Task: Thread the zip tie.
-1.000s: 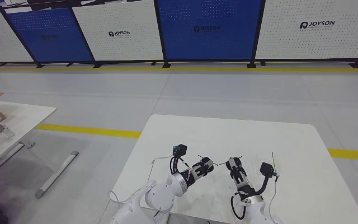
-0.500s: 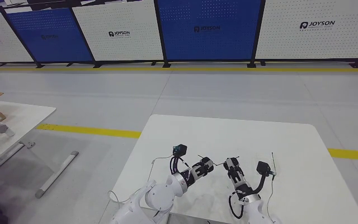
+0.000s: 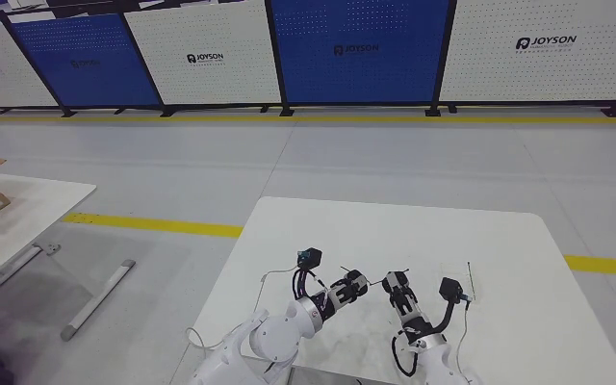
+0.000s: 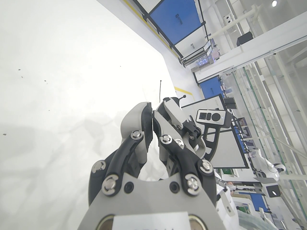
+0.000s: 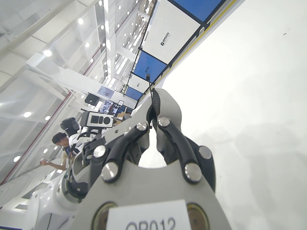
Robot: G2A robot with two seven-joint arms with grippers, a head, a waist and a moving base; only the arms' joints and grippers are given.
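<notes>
A thin black zip tie [image 3: 372, 281] spans the short gap between my two grippers, low over the near middle of the white table [image 3: 404, 226]. My left gripper [image 3: 353, 283] is shut, and a short end of the tie sticks out past it. In the left wrist view the left gripper [image 4: 152, 111] has its pads pressed together, and the right gripper [image 4: 168, 104] sits just beyond its tips. My right gripper [image 3: 393, 280] is shut on the zip tie. In the right wrist view the tie's head [image 5: 148, 76] pokes out above the right gripper [image 5: 153, 92].
A second black zip tie [image 3: 470, 274] lies flat on the table to the right of the right arm, and it appears in the left wrist view as a second zip tie [image 4: 160, 92]. A few dark specks [image 4: 20, 72] dot the tabletop. Another white table [image 3: 38, 207] stands far left.
The right arm has shifted a little to the left, bringing its gripper closer to the left gripper. The left arm has stayed put.
</notes>
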